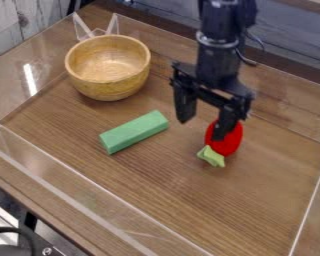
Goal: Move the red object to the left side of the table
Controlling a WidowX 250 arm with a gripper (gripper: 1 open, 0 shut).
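Pincer (211, 112) wide, nothing held, over upper edge of red object (224, 138), right part of tabletop (143, 195). Off-centre descent could knock rounded toy away; closing on smooth curve may slip.

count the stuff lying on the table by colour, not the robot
red, with a yellow-green end: 1, the rounded toy
green: 1, the long block
yellow-tan: 1, the bowl
total: 3
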